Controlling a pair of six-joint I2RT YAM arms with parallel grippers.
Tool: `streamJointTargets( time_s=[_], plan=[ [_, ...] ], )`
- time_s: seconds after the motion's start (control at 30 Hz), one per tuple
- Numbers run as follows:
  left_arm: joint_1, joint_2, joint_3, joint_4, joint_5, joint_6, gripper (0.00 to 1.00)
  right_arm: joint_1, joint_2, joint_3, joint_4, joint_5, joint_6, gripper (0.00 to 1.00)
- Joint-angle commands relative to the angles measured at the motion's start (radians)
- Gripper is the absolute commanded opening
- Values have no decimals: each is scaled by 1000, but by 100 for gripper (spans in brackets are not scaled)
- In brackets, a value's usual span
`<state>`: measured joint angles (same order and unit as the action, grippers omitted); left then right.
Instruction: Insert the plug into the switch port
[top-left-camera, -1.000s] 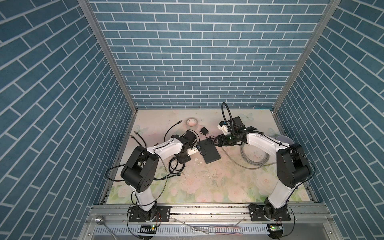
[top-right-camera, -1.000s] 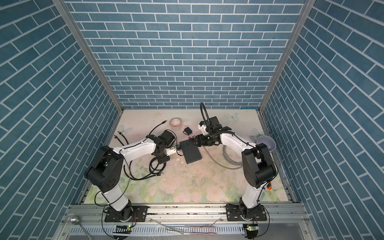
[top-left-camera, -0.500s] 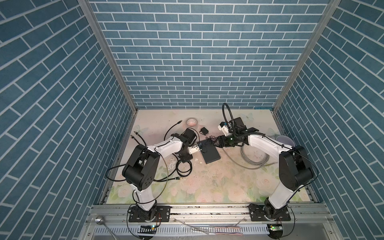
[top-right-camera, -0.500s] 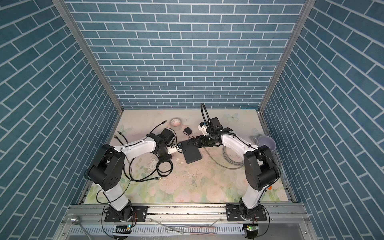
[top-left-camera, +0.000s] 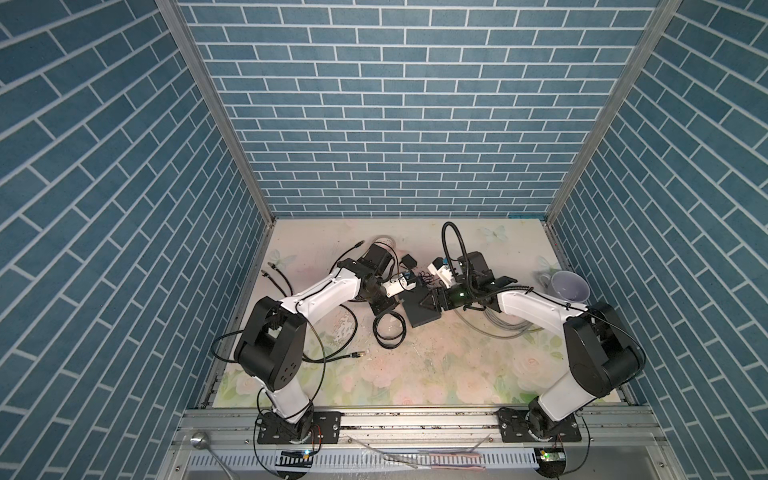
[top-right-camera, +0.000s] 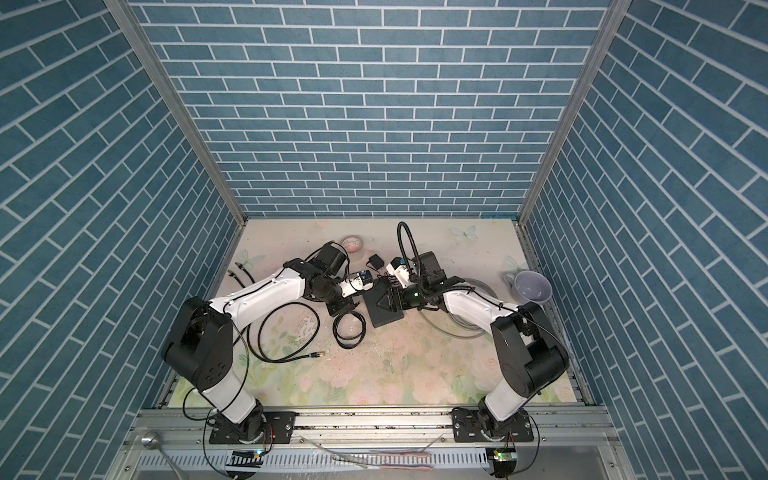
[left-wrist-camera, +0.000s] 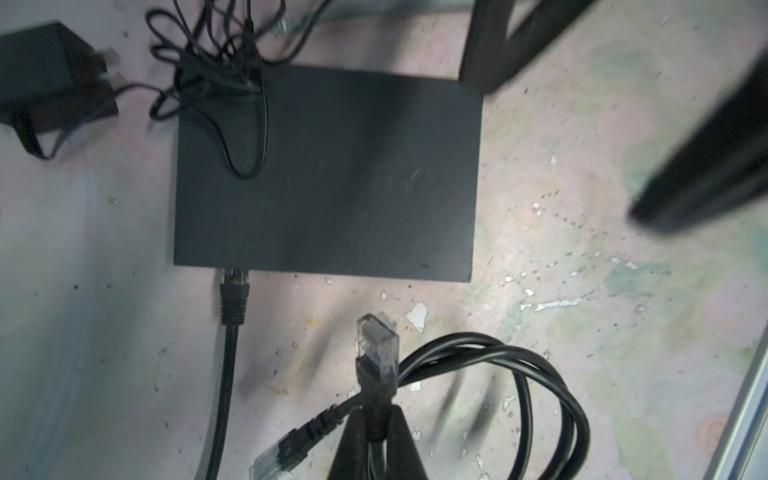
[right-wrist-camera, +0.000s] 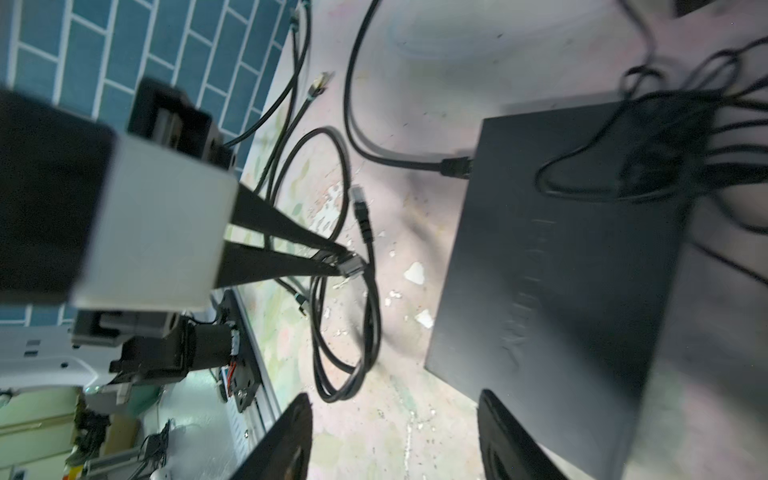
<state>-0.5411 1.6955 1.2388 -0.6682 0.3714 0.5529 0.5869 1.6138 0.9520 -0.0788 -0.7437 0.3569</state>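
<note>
Fingers (left-wrist-camera: 350, 451) pinch clear plug (left-wrist-camera: 376, 345), flat matte switch (left-wrist-camera: 324, 174)

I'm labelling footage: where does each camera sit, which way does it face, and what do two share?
Top views: stereo pair high at the front, looking down; left arm and right arm show whole, meeting at the switch.
Left wrist: on the left arm, facing the switch's edge; shut left gripper holds the plug.
Right wrist: on the right arm, looking across the switch; open right gripper shows, plus the left gripper.
Shared: both wrist views show the switch and the held plug.
</note>
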Motion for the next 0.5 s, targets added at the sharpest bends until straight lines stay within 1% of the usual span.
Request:
streamJointTargets(
  time_s=[0.0, 0.1, 0.2, 0.37, 0.47],
  plan=[
    [1, 18, 36, -10, 82, -5, 0, 26, -14, -33, 185, -22, 60, 62],
    [-2, 30, 48, -22, 91, 5, 0, 27, 35, -11, 202, -5, 114, 57],
    [-5, 30, 52, -23, 98, 8, 0, 29, 56, -23, 268, -3, 154, 55],
    [-5, 32, 57, -23, 118, 16, 0, 31, 71, -18, 314, 1, 188, 51],
    [-5, 38, 64, -24, 128, 19, 0, 36, 88, -6, 310, 5, 188, 48]
  ],
)
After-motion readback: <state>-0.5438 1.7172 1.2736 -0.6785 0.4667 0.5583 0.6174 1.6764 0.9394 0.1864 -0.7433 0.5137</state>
